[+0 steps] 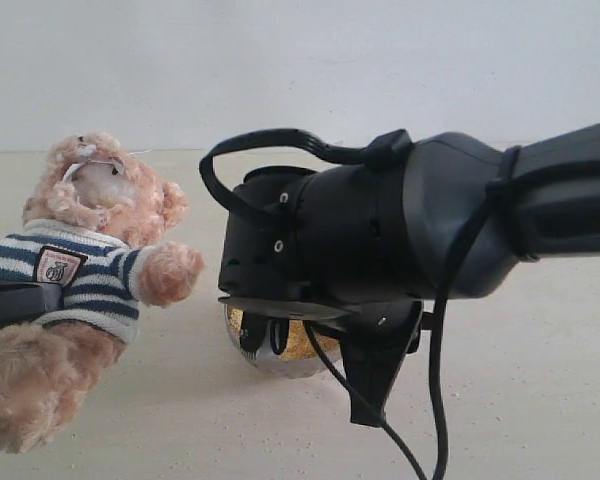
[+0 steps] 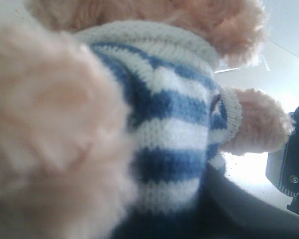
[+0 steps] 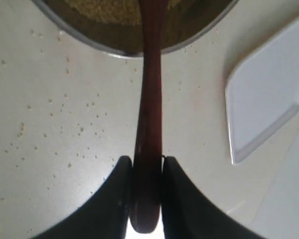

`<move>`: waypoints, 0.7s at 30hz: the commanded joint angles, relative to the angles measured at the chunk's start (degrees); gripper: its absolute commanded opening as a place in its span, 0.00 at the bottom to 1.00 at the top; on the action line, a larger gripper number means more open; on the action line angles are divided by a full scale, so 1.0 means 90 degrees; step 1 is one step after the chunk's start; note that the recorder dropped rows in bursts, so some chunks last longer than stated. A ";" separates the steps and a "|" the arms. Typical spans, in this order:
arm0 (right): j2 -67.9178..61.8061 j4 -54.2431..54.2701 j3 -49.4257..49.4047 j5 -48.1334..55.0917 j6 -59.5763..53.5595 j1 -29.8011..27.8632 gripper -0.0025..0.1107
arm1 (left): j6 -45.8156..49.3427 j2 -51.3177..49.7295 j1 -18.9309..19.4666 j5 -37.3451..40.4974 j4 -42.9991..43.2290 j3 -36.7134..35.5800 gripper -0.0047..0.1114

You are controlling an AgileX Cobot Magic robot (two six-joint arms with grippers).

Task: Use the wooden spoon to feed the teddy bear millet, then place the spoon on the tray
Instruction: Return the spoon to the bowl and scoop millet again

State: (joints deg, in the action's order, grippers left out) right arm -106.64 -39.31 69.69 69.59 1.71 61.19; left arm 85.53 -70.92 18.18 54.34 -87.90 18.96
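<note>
Right gripper (image 3: 147, 167), jaws closed tight on the wooden spoon (image 3: 150, 99), which reaches the millet (image 3: 104, 10) at top of frame; left gripper (image 1: 25, 303) clasps the teddy bear (image 1: 85, 265) at left.

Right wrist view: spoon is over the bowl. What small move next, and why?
Likely dip and scoop: the right gripper is shut on the wooden spoon, whose handle runs over the millet in the steel bowl, tip out of view; the teddy bear is alongside.

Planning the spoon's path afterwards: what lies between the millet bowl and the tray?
Only bare tabletop with a few loose grains, seen in the right wrist view between the bowl and the tray.
</note>
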 commanded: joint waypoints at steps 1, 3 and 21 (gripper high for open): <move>0.0026 0.0334 0.0256 -0.0106 0.0049 -0.0010 0.02 | 0.0022 0.0046 0.0009 0.0116 -0.0109 -0.0003 0.08; 0.0026 0.0525 0.0284 -0.0134 0.0049 -0.0073 0.02 | 0.0022 0.0046 0.0009 0.0116 -0.0109 -0.0003 0.08; 0.0342 0.0234 0.0236 0.0042 -0.0014 -0.0304 0.02 | 0.0022 0.0046 0.0009 0.0116 -0.0109 -0.0003 0.08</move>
State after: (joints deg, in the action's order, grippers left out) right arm -103.96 -35.81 71.95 69.68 2.05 58.35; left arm 85.53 -70.92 18.18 54.34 -87.90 18.96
